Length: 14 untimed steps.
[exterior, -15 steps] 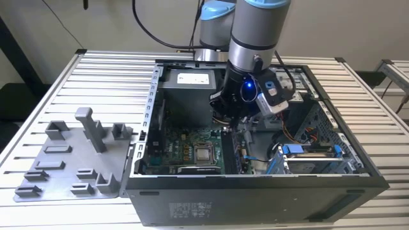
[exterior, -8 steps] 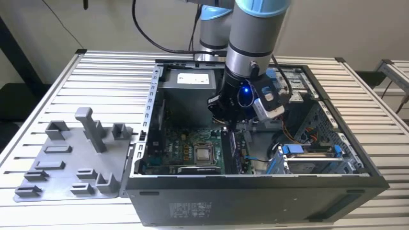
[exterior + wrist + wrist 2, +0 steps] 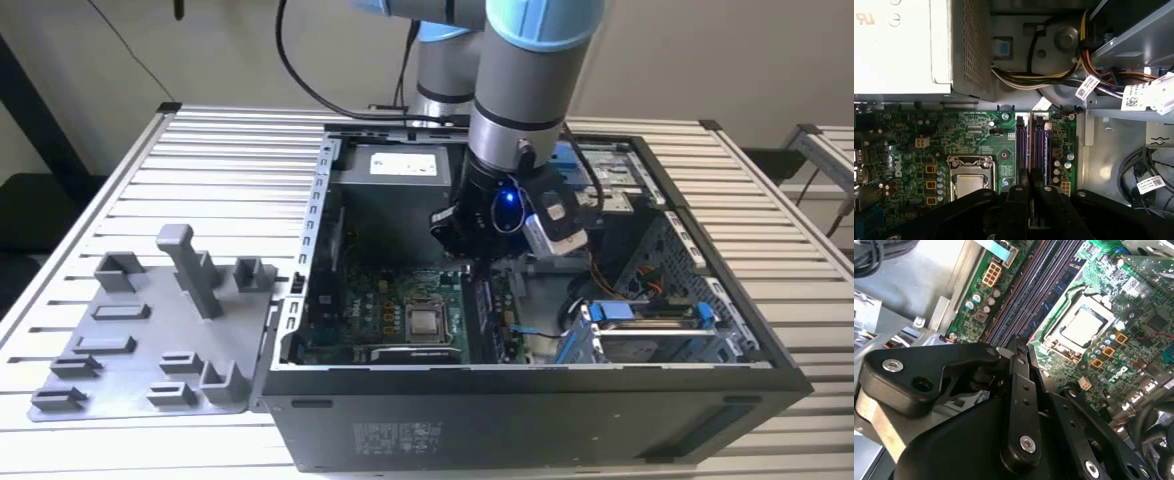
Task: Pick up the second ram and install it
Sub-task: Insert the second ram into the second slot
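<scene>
A: We see the arm [image 3: 514,90] reaching down into the open case [image 3: 534,400]. The gripper [image 3: 483,258] hangs low over the board [image 3: 387,300], roughly at the case's centre in the exterior view.

B: Clenched or released?

A: Clenched, or nearly so. The wrist covers the tip in the exterior view, but the wrist views show it faintly.

B: And the ram?

A: Hard to make out. In the first wrist view two long dark bars lie side by side in the slots [image 3: 1021,145], just beside the socket [image 3: 970,175]. We take the one farther from the socket for the ram [image 3: 1038,150]. Its near end is cut off under the gripper [image 3: 1031,192], so we cannot say whether it is seated or gripped.

B: The second wrist view?

A: Same trouble. The gripper [image 3: 1014,347] covers the slots' near ends.

B: What lies around the case?

A: The tray [image 3: 134,340] sits at 9 o'clock from the case, touching its wall. The power supply [image 3: 400,165] is at 11 o'clock from the gripper.
</scene>
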### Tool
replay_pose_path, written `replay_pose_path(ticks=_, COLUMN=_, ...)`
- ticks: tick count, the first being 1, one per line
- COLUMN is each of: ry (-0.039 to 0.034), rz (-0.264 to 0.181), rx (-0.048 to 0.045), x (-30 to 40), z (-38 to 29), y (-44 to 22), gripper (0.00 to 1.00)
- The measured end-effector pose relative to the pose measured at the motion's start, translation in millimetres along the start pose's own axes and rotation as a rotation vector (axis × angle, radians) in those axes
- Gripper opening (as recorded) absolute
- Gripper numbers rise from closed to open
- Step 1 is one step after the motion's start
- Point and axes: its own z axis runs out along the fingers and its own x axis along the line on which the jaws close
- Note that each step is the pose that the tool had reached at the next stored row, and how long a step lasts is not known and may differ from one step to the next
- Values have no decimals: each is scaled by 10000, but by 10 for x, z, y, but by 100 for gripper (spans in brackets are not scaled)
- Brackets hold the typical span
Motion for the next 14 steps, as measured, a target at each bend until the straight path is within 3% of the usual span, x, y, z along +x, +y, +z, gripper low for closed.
replay_pose_path(ticks=8, ry=57, rz=32, rx=-9, x=-4, z=82, y=-146, gripper=14)
replay_pose_path(ticks=14, ry=65, rz=151, rx=-10, x=-3, z=128, y=-161, gripper=14)
